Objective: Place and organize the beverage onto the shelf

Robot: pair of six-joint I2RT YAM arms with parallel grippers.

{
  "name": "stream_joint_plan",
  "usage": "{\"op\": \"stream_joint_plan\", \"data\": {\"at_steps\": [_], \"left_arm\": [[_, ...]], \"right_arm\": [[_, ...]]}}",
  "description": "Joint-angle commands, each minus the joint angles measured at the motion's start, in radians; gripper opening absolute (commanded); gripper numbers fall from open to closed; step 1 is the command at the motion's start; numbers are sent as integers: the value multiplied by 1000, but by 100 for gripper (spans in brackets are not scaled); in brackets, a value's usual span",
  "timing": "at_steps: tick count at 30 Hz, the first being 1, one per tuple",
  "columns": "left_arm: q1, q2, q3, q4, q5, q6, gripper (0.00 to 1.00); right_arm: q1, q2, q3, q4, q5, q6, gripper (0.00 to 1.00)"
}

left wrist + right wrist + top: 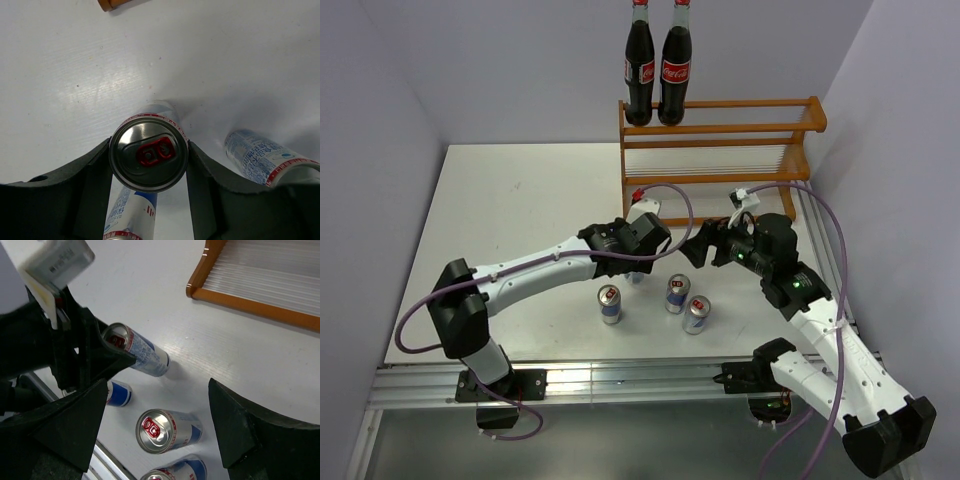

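Observation:
Two cola bottles (656,65) with red caps stand side by side at the left end of the shelf's (740,103) top tier. My left gripper (642,260) is shut on a slim blue-and-silver can (148,152), its fingers (92,180) pressed on both sides; the can shows tilted in the right wrist view (142,352), its base at or just above the table. Three more cans stand on the table near the front: one at the left (610,304), one in the middle (677,293), one at the right (697,314). My right gripper (706,248) is open and empty above the middle can (167,430).
The white table (510,210) ends at a metal rail (620,378) along the front. The shelf's lower tier (720,180) stands just behind both grippers; its corner shows in the right wrist view (200,285). Grey walls close in the back and both sides.

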Motion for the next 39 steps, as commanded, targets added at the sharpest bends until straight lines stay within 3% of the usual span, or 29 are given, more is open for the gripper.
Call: {"op": "stream_joint_plan", "data": {"at_steps": [1,11,21,28,34,39], "left_arm": [[5,-106,85,15,-17,47,0],[34,-287,138,9,247,214,0],[61,-408,181,-74,600,360,0],[61,-499,134,-87,804,442,0],[61,-513,124,-109,842,489,0],[61,-500,128,-130,846,520,0]], "right_arm": [[-5,-16,-2,65,-86,-42,88],[18,29,20,130,-486,-120,81],[297,170,217,-70,-370,-393,81],[354,216,280,-87,-394,-443,82],[419,265,321,-108,-419,-469,79],[445,276,327,-105,-457,-482,71]]}}
